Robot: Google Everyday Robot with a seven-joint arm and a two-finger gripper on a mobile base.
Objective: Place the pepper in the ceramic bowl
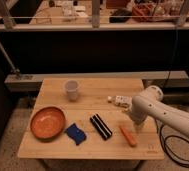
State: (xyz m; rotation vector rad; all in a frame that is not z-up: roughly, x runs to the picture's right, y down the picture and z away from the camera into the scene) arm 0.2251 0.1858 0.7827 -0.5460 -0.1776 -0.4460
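Camera view: claw point(133, 123) lower right, just above small tapered orange pepper point(128, 135); opening cannot tell. Approach step; next grasp, carry left to shallow orange-brown ceramic bowl point(34, 123).

Rounded white arm point(160, 109), end effector point(133, 122) beneath
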